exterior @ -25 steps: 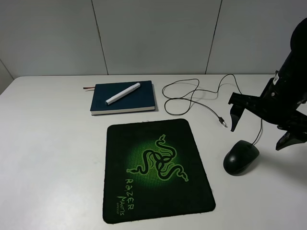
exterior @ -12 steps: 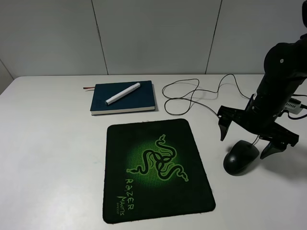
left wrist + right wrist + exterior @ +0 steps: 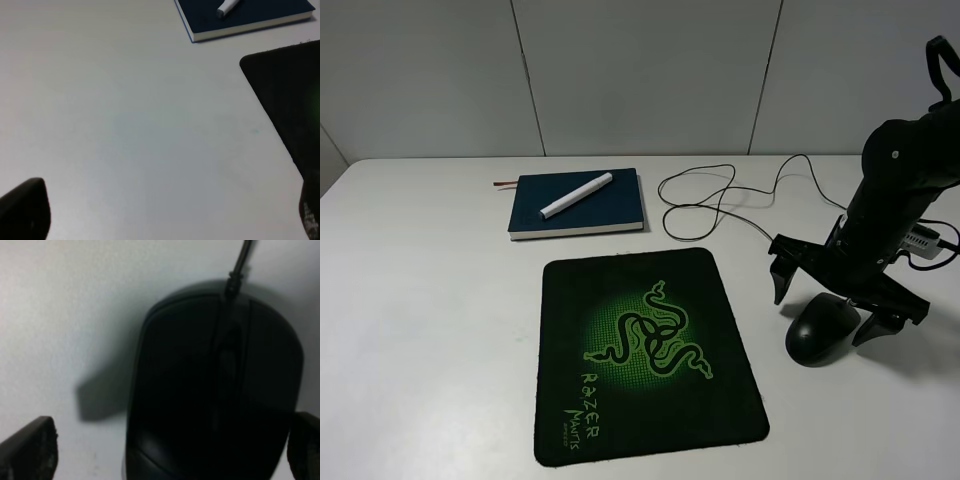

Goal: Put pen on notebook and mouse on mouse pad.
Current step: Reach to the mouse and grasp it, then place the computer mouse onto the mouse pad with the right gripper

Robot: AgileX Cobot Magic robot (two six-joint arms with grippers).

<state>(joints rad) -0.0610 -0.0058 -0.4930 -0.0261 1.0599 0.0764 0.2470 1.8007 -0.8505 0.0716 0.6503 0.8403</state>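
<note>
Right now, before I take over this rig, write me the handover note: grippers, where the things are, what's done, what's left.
Left gripper: open, empty, over bare table near a corner of the mouse pad.
Right gripper: open, low over the mouse, one jaw on each side, not closed on it.
Done: the pen lies on the notebook.
Mouse: on the table, to the right of the mouse pad in the high view, cable looping behind it.
Left to do: close the right gripper on the mouse, lift it and set it on the mouse pad.
</note>
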